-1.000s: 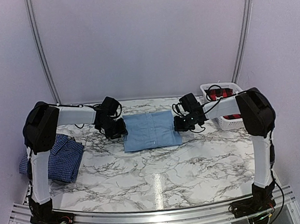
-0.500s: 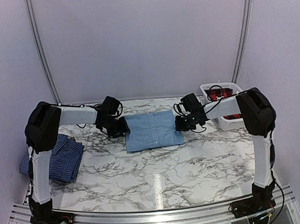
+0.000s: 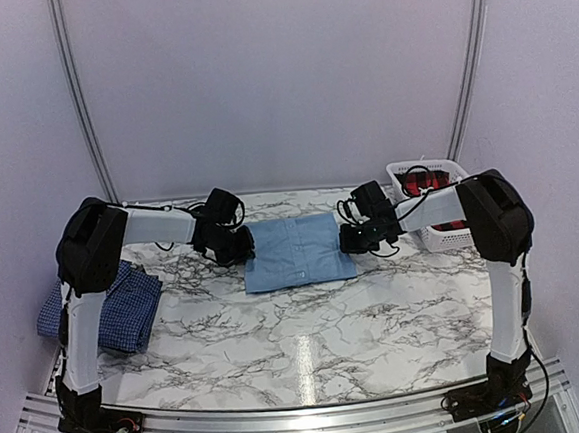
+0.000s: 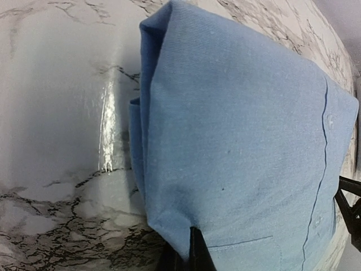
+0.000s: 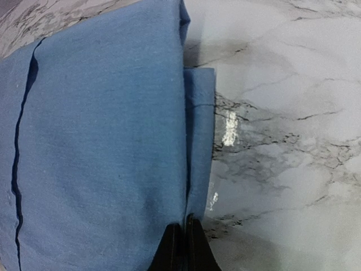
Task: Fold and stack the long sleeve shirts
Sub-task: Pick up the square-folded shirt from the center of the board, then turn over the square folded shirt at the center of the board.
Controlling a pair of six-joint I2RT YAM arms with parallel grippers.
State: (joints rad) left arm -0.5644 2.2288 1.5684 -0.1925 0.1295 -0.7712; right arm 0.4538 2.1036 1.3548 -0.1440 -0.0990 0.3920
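- left gripper (image 4: 189, 255): jaws pressed together, pinching the left edge of the light blue shirt (image 3: 297, 252).
- right gripper (image 5: 181, 241): jaws pressed together on the same shirt's right folded edge.
- light blue shirt: folded, flat on the marble table (image 3: 309, 340), toward the far side.
- dark checked shirt (image 3: 116, 302): at the table's left edge, well apart.

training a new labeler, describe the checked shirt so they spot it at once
Start at the marble table and go to its left edge. The dark blue shirt lies there. Its fine white check sets it apart from the plain light blue shirt mid-table.
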